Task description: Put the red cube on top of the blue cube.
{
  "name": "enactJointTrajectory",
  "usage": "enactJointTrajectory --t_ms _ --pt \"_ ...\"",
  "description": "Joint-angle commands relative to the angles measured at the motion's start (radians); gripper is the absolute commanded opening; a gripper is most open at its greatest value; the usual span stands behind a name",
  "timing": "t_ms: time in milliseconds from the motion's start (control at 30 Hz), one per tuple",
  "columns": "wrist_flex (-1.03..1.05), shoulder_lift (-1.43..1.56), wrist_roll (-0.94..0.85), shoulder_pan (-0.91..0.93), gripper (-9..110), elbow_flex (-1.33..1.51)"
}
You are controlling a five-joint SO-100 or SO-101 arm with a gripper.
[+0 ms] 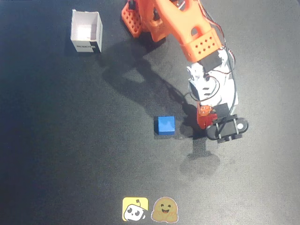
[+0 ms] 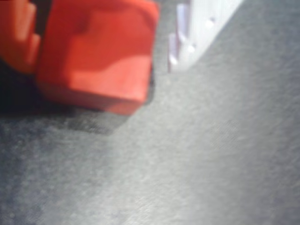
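Note:
The red cube [image 2: 98, 56] fills the upper left of the wrist view and seems to rest on the dark table. It sits between the orange finger [image 2: 16, 40], which is against its left side, and the white finger [image 2: 201, 23], with a thin gap on that side. My gripper [image 2: 101, 54] stands around the cube with its jaws not clamped. In the overhead view the gripper [image 1: 205, 119] is at the red cube [image 1: 202, 122], right of centre. The blue cube [image 1: 165, 125] stands alone on the table just to the left of it.
A white open box [image 1: 86, 32] stands at the back left in the overhead view. The orange arm base [image 1: 140, 18] is at the top centre. Two stickers [image 1: 150, 209] lie at the front edge. The table is dark and matte.

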Motion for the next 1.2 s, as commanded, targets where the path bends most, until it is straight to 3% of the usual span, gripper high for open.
enactJointTrajectory --t_ms 0,133,267,633,1167 --pt "-0.037 0.002 0.023 -0.015 20 0.005" --pt "-0.075 -0.015 0.035 -0.015 17 0.026" --pt "-0.075 -0.012 0.038 -0.011 6 0.028" --pt "-0.046 0.048 0.043 -0.006 6 0.032" --pt "0.337 0.331 -0.061 0.083 6 -0.074"
